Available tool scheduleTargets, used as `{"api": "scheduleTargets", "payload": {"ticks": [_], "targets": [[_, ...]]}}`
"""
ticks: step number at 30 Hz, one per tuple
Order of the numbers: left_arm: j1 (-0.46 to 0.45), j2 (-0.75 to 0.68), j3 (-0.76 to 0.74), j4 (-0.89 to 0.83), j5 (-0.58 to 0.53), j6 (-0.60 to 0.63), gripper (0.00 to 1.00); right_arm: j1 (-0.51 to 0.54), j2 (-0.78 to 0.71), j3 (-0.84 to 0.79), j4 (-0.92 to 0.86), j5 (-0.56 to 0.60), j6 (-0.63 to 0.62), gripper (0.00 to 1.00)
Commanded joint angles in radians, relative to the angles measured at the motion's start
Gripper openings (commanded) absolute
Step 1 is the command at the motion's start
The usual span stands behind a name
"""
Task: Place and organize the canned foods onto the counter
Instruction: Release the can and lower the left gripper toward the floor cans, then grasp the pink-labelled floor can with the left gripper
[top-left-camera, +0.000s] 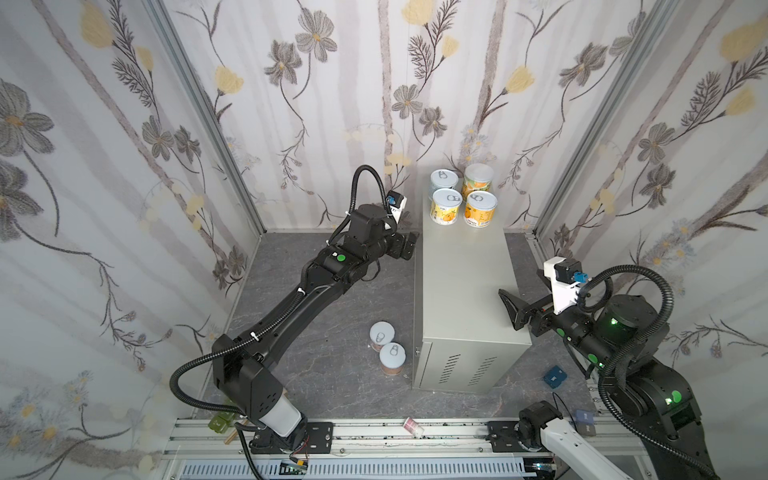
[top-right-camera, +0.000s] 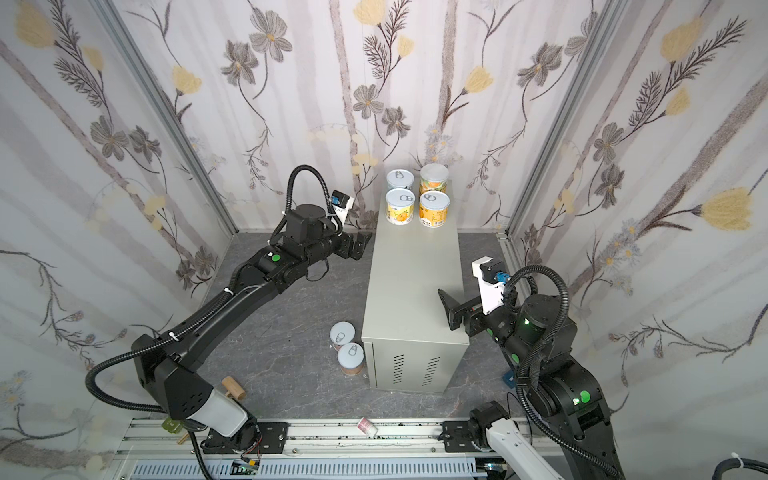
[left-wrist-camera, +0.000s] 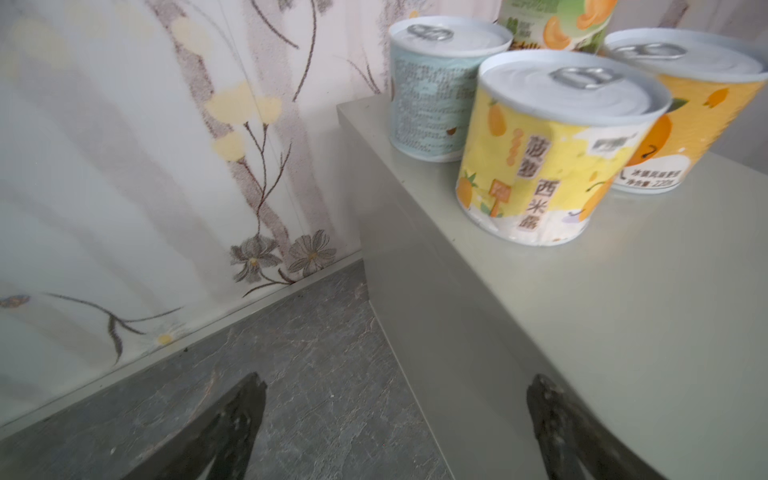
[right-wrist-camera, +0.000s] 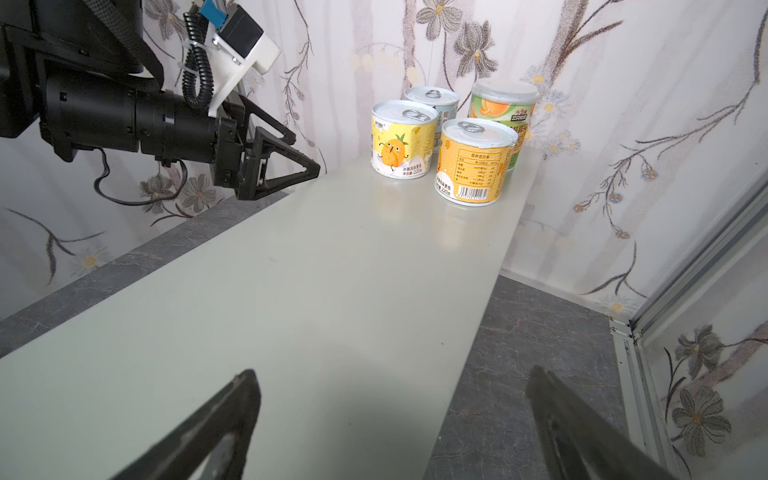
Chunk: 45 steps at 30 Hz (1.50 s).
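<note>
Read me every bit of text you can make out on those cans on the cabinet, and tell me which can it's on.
"菠萝 西米露": yellow can, side label.
"净含量:220克": same can, low on its cartoon side.
"营养成分表" and "220克": orange can, barcode side.
Pale blue can: fine print, too blurred.
Green can: dark brand banner, too small to read.

The green-label can (left-wrist-camera: 557, 25) and the orange can (left-wrist-camera: 698, 120) are cut off by the left wrist picture's edge, and print on the pale blue can (left-wrist-camera: 428, 104) is blurred. In a top view, two floor cans (top-left-camera: 382, 333) at 9 o'clock of the tabletop (top-left-camera: 465, 291) show almost no label.
</note>
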Motion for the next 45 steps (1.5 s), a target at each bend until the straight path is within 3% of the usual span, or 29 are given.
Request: {"api": "scheduleTargets", "payload": {"ticks": [1,8,14,18,26,41,45], "targets": [[0.013,-0.048,-0.046,-0.109,-0.067,-0.056,1.0,0.0,0.006,0.014,0.023,0.017,-0.001,1.0],[0.014,-0.218,-0.292,-0.276,-0.041,-0.202,1.0,0.0,0.037,0.061,0.004,0.073,-0.03,1.0],[0.004,-0.37,-0.502,-0.316,-0.008,-0.337,1.0,-0.001,0.083,0.1,0.019,0.07,-0.029,1.0],[-0.02,-0.397,-0.584,-0.318,-0.012,-0.389,1.0,-0.002,0.106,0.117,0.03,0.048,-0.022,1.0],[-0.081,-0.306,-0.604,-0.33,-0.041,-0.467,1.0,-0.002,0.112,0.112,0.04,0.014,0.0,1.0],[-0.12,-0.083,-0.6,-0.201,0.029,-0.556,1.0,-0.001,0.087,0.066,0.058,0.0,0.0,1.0],[-0.142,-0.033,-0.598,-0.169,0.006,-0.571,1.0,-0.001,0.072,0.059,0.057,0.003,-0.003,1.0]]}}
